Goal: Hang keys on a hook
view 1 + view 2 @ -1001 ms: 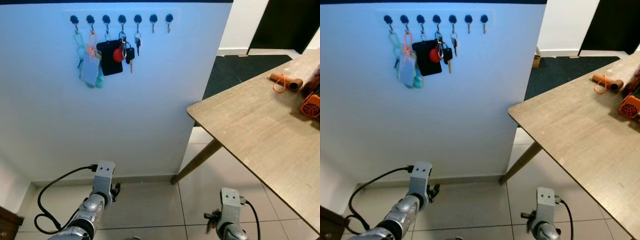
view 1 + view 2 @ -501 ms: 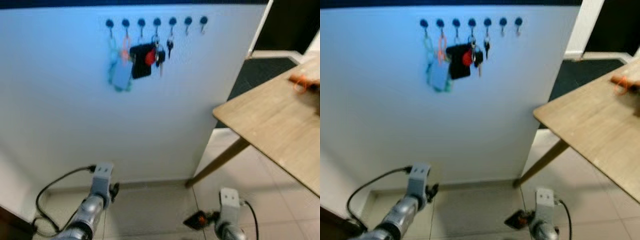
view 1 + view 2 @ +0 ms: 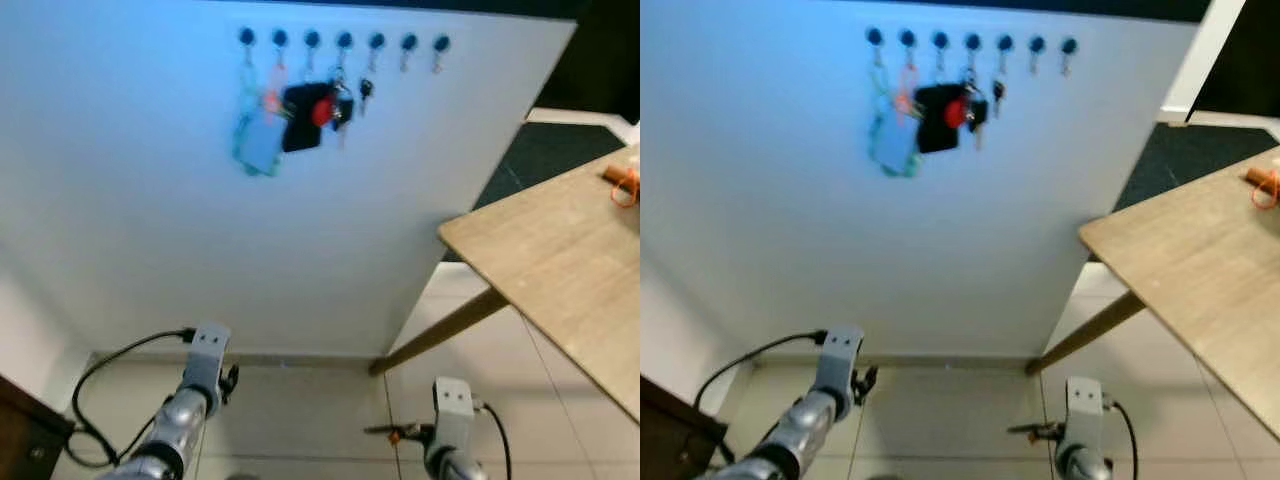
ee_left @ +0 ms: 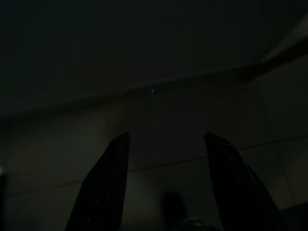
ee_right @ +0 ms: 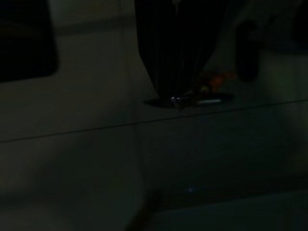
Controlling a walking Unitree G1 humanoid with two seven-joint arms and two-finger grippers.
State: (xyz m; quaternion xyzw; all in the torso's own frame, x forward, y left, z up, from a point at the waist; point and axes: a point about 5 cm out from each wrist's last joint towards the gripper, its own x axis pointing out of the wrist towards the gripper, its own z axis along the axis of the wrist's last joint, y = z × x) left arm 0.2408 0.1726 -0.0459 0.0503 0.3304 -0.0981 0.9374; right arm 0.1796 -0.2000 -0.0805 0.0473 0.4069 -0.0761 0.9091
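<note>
The carry-and-approach step looks to be in hand, keys not yet hung. At far left, low over the tiled floor, the left end effector (image 4: 166, 192) hangs idle, fingers spread wide and empty. High on the white wall, the hook row (image 3: 344, 40) already carries several key bunches (image 3: 300, 105) on its left hooks; the two rightmost hooks (image 3: 425, 44) look free. Low at right, the right end effector (image 5: 180, 91) pinches the keys (image 5: 204, 94), an orange tag showing, well below the hooks. Next: raise that arm toward a free hook.
</note>
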